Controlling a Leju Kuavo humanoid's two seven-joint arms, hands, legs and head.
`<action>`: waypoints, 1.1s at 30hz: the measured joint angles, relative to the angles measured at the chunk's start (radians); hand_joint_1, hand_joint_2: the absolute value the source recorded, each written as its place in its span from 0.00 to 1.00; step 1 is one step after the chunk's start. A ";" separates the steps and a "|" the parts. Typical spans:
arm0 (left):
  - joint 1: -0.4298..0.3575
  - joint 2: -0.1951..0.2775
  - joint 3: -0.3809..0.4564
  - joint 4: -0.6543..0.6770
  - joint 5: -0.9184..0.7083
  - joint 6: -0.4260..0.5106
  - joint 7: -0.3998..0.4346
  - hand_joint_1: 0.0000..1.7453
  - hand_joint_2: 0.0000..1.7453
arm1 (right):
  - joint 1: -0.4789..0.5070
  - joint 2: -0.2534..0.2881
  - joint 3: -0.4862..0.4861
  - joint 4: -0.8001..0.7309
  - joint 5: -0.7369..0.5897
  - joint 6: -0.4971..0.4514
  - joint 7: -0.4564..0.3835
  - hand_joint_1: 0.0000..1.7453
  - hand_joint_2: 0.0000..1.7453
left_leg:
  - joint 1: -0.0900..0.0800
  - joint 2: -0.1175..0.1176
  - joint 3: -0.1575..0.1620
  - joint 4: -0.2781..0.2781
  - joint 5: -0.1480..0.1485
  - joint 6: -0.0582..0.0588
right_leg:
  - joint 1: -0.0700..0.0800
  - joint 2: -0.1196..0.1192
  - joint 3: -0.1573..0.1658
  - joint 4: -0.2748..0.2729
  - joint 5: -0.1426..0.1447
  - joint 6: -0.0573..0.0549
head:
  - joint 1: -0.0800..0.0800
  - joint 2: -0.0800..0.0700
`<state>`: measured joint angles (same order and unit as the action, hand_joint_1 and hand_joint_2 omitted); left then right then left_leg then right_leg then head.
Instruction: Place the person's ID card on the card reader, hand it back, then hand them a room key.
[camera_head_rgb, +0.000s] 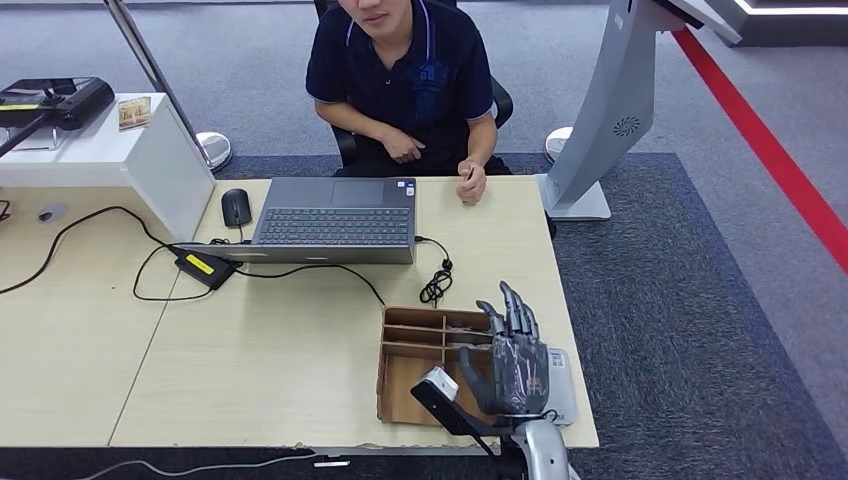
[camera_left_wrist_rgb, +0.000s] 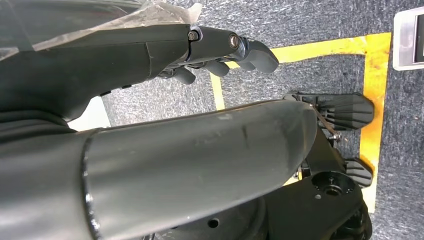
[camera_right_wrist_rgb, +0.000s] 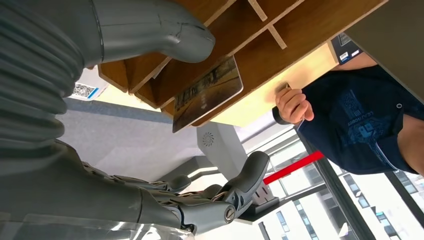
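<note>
My right hand (camera_head_rgb: 515, 350) hovers with its fingers spread over the near right corner of the table, above a brown cardboard divider box (camera_head_rgb: 410, 375) and a pale card reader (camera_head_rgb: 563, 385) beside it. In the right wrist view the thumb (camera_right_wrist_rgb: 165, 30) and fingers (camera_right_wrist_rgb: 240, 187) stand wide apart with nothing between them. A picture-printed card (camera_right_wrist_rgb: 207, 92) stands up out of a slot of the box (camera_right_wrist_rgb: 280, 20). The person's hand (camera_head_rgb: 471, 186) rests closed on the far table edge; I cannot tell whether it holds a card. My left hand (camera_left_wrist_rgb: 225, 50) hangs over the floor, holding nothing.
An open laptop (camera_head_rgb: 335, 215), a mouse (camera_head_rgb: 236, 207), a power adapter (camera_head_rgb: 205, 266) and trailing cables (camera_head_rgb: 436, 285) lie on the far half of the table. A white cabinet (camera_head_rgb: 100, 155) stands at the left, a grey kiosk stand (camera_head_rgb: 610, 110) at the right.
</note>
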<state>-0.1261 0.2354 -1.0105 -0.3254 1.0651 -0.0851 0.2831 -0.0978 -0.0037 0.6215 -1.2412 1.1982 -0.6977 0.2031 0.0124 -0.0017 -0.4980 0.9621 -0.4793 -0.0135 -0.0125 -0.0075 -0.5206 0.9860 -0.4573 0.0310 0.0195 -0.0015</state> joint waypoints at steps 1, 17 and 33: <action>0.000 0.000 0.000 0.000 0.000 0.000 0.000 0.00 0.00 | 0.000 0.000 0.000 0.000 0.000 0.000 0.000 0.31 1.00 | 0.000 0.000 0.000 0.000 0.000 0.000 | 0.000 0.000 0.000 0.000 0.000 0.000 | 0.000 0.000; 0.000 0.000 0.000 0.000 0.000 0.000 0.000 0.00 0.00 | -0.001 0.005 0.000 0.013 0.000 0.000 -0.006 0.34 1.00 | 0.000 0.000 0.000 0.000 0.000 0.000 | 0.000 0.000 0.000 0.000 0.000 0.000 | 0.000 0.000; 0.000 0.000 0.000 0.000 0.000 0.000 0.000 0.00 0.00 | -0.002 0.007 -0.001 0.027 0.004 0.000 -0.008 0.48 1.00 | 0.000 0.000 0.000 0.000 0.000 0.000 | 0.000 0.000 0.000 0.000 0.000 0.000 | 0.000 0.000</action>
<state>-0.1261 0.2354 -1.0105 -0.3250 1.0651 -0.0852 0.2831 -0.1001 0.0034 0.6207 -1.2146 1.2017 -0.6981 0.1947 0.0124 -0.0017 -0.4980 0.9621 -0.4793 -0.0135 -0.0125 -0.0075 -0.5206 0.9860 -0.4573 0.0310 0.0195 -0.0015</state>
